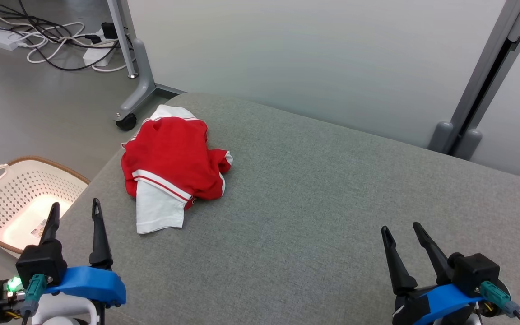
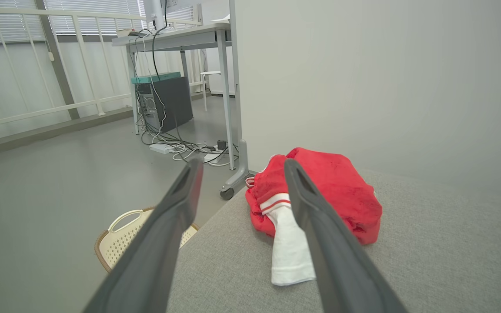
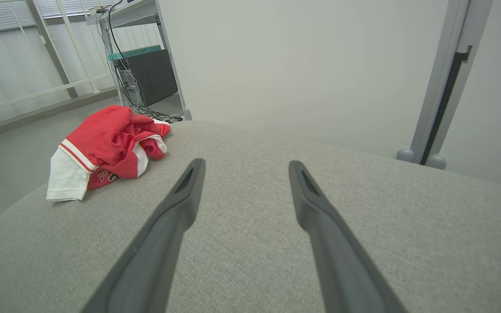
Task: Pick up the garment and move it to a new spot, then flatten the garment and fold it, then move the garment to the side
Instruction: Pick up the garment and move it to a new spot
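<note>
Head view, item: crumpled red-and-white shirt [image 1: 169, 167], far-left corner of grey cushion [image 1: 314, 216]. Left gripper [image 1: 76, 215] and right gripper [image 1: 400, 237]: fingers spread, empty. Pickup not begun; you reach left first.

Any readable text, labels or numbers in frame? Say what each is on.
None legible.
Garment: dark print on the red, too blurred to read.
Basket: sticker on its floor, too small to read.

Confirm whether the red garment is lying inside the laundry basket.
No, the garment lies crumpled on the grey cushion, apart from the basket.
</note>
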{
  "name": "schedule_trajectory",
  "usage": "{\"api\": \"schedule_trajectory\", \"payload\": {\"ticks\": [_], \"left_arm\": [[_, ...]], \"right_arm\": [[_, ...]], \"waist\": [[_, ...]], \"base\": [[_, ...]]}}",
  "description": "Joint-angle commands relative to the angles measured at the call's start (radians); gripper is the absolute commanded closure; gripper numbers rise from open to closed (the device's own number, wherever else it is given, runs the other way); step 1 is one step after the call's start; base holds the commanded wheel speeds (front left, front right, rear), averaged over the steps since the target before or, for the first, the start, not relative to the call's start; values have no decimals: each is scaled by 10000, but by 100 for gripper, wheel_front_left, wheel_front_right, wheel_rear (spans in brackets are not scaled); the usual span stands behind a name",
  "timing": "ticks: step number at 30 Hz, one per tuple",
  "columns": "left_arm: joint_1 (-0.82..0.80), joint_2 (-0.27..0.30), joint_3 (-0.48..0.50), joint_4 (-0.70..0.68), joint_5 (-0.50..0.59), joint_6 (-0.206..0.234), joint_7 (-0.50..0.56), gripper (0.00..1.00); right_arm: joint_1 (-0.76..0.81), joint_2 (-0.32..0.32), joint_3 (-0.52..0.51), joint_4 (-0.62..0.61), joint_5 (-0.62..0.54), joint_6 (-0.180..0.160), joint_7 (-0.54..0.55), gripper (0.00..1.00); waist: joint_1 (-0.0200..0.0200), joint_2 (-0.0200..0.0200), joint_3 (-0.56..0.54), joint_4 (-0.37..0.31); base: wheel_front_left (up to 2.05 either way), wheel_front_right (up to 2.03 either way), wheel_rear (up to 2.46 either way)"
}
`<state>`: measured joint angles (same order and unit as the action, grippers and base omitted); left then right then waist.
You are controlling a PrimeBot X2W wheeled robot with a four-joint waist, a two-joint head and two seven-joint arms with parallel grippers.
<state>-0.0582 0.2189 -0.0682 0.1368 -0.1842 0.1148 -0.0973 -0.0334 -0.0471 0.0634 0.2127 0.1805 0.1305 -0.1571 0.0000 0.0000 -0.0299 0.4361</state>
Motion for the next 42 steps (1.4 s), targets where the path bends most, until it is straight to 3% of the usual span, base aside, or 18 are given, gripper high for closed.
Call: {"api": "schedule_trajectory", "payload": {"ticks": [1,9,19,30,42], "left_arm": [[85,69,65,-30,-41,45,5,0],[-673,261,296,24,-315,-50,-32,0],[-3299,1057,1023,942,-973,-484,-38,0],[-5835,1878,1172,3583,-1527,-1077,889,0],[-6177,1615,917,6826,-2144,-1621,2369,0]], "right_arm": [[-107,-58,30,15,58,4,-72,0],[-335,-61,34,-212,-232,4,156,0],[-961,-56,-196,-1278,-958,4,594,0],[-1514,-52,-451,-2481,-1315,4,902,0],[-1704,-52,-576,-2566,-1408,4,912,0]], "waist": [[0,0,17,-25],[0,0,414,-530],[0,0,1938,-1824],[0,0,3796,-2938],[0,0,4104,-3069]], "base": [[0,0,0],[0,0,0],[0,0,0],[0,0,0],[0,0,0]]}}
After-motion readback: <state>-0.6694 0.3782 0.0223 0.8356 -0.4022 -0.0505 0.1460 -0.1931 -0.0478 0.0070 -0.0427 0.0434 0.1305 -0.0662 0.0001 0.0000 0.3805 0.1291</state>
